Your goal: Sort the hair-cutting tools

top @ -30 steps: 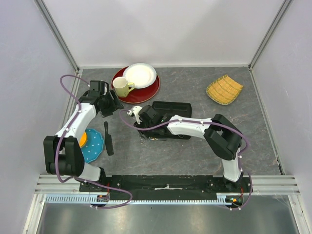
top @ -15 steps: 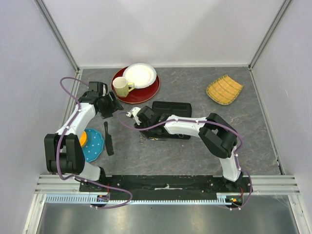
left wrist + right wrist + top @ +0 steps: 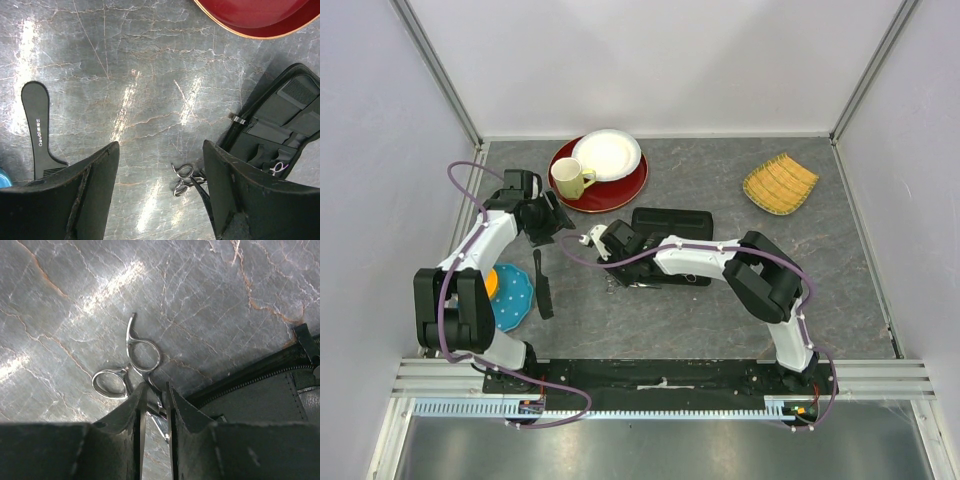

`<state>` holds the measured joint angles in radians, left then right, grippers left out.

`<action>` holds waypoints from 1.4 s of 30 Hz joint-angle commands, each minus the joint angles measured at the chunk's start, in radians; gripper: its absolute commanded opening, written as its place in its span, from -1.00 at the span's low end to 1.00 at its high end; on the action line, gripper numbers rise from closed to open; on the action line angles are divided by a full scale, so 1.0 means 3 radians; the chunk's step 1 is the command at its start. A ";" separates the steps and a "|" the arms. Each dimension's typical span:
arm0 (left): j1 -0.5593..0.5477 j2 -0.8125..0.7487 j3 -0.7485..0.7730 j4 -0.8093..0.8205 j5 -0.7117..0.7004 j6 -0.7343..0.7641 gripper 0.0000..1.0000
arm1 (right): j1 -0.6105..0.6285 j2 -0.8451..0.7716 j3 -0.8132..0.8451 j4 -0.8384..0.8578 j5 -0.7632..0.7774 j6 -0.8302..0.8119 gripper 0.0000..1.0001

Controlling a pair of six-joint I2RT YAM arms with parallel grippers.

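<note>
The right gripper (image 3: 155,390) is seen pressed almost together, its fingers (image 3: 115,450) pinching the scissors (image 3: 142,356) at the shank just behind the two ring handles. The rings are laid against the grey marbled table (image 3: 210,295). The open black case (image 3: 260,390) is found just beside the scissors, to their right in the right wrist view. From above, the scissors are located at the near-left corner of the case, under the right gripper. The left gripper (image 3: 161,145) is held spread wide above the table, with nothing gripped between its fingers (image 3: 85,200). In its own view the comb with a handle (image 3: 37,125) is shown at the left, the scissors low in the middle and the case at the right. The comb with a handle is laid flat just beside a blue plate (image 3: 515,295), apart from the scissors. A red plate (image 3: 615,197) carrying a white plate (image 3: 607,153) and a mug (image 3: 570,180) is set at the far side, and a yellow woven tray (image 3: 780,183) at the far right
</note>
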<state>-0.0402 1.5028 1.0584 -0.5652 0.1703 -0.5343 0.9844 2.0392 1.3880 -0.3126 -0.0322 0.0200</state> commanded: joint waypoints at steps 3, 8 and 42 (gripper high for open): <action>0.0022 0.0042 0.0005 0.0135 0.0082 -0.0024 0.49 | 0.0088 0.0223 0.0256 -0.0359 0.0087 -0.0154 -0.91; 0.0027 0.0058 0.0010 0.0135 0.0082 -0.0024 0.49 | 0.0150 0.0213 0.0308 -0.0543 0.0174 -0.0077 -1.00; -0.0469 -0.0034 -0.0567 0.1526 0.2996 -0.0188 0.42 | 0.0058 -0.1515 -0.0372 0.0076 0.0695 0.0342 -1.00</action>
<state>-0.1764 1.5288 0.9089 -0.1642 1.0046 -0.5583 1.0145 1.6306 1.2827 -0.3454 0.1535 0.0967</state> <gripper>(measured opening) 0.719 0.010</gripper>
